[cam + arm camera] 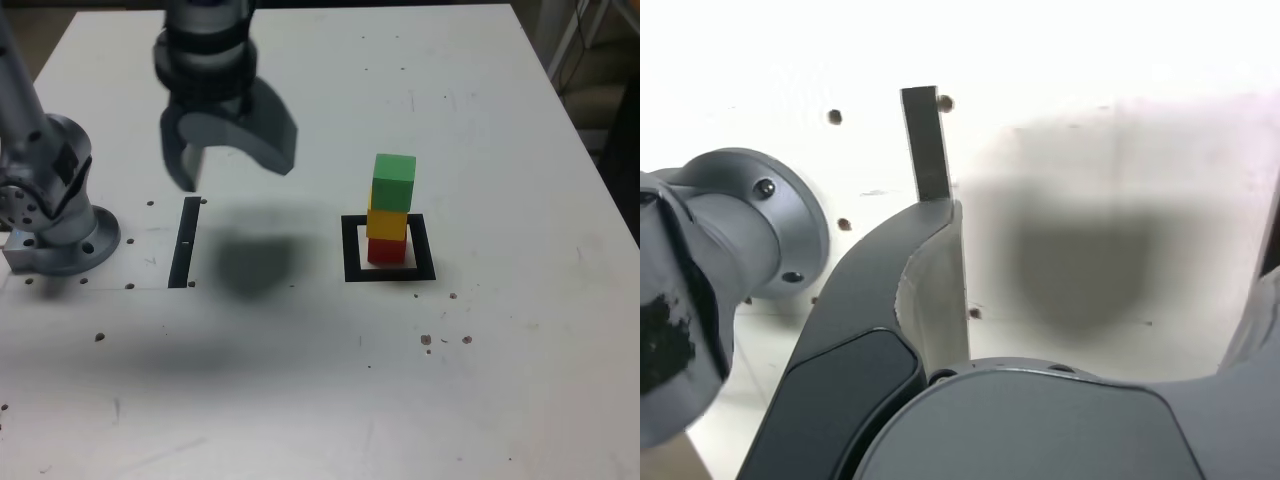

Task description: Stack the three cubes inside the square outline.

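A red cube [387, 250], yellow cube [387, 222] and green cube [393, 181] stand stacked inside the black square outline [351, 250]. The gripper [228, 150] hangs well apart, jaws spread and empty. The top cube sits slightly off-centre; a table bump could topple it

The table [520, 380] is seen as a smooth, matt white surface, speckled with small dark marks. The red cube [387, 250], yellow cube [387, 223] and green cube [394, 181] are shown with plain, matt, solid-coloured faces, and the square outline [352, 250] and black strip [185, 243] look like flat matt tape. The gripper [232, 150] appears as smooth dark-grey plastic with a slight sheen, the arm base [62, 225] as satin grey metal.
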### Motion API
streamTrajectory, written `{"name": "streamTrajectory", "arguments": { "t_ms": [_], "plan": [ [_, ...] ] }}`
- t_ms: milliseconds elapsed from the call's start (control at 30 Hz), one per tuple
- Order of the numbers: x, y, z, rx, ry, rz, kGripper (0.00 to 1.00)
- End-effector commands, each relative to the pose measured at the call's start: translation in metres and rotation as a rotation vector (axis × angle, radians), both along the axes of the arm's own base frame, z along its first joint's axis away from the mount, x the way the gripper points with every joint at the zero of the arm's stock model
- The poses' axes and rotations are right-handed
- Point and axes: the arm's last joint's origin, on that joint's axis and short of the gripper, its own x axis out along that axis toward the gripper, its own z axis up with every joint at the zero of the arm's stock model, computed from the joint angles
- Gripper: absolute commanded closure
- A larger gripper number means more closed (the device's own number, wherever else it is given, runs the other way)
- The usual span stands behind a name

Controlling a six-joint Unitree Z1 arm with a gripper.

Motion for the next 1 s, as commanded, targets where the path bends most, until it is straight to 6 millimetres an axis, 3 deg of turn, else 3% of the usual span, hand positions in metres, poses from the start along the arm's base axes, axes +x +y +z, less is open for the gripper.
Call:
{"name": "streamTrajectory", "arguments": {
  "t_ms": [0, 433, 967],
  "plan": [
    [-0.010, 0.001, -0.005, -0.002, 0.002, 0.009, 0.00],
    [-0.046, 0.003, -0.038, -0.033, 0.025, 0.031, 0.00],
    [-0.050, 0.002, -0.047, -0.073, 0.017, -0.007, 0.00]
  ]
}}
